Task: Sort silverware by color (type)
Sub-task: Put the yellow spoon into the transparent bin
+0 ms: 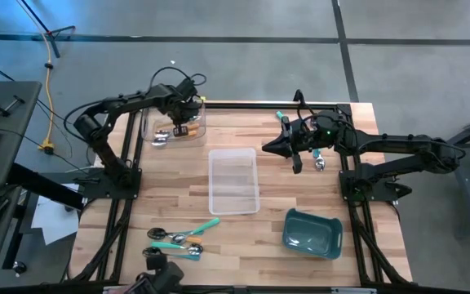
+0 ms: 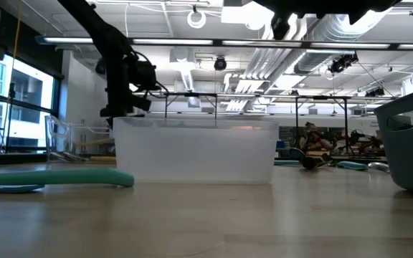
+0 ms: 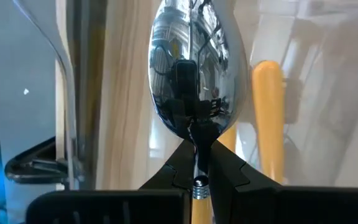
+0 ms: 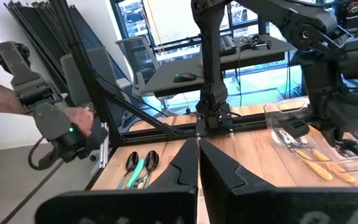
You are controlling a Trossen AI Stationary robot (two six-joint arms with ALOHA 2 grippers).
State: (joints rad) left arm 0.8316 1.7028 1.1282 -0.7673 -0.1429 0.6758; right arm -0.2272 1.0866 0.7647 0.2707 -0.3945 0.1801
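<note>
Left wrist: left claw (image 3: 197, 163) pinching orange spoon (image 3: 194, 68) | right wrist: right claw (image 4: 199, 163) closed, empty

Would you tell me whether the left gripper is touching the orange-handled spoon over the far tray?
Touching. In the left wrist view the left gripper has its jaws closed on the neck of the orange-handled spoon.

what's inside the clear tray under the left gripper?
The clear tray holds orange-handled spoons, bowls toward one end. The left gripper is shut on an orange-handled spoon above them. That arm covers part of the tray from above, so no exact count.
</note>
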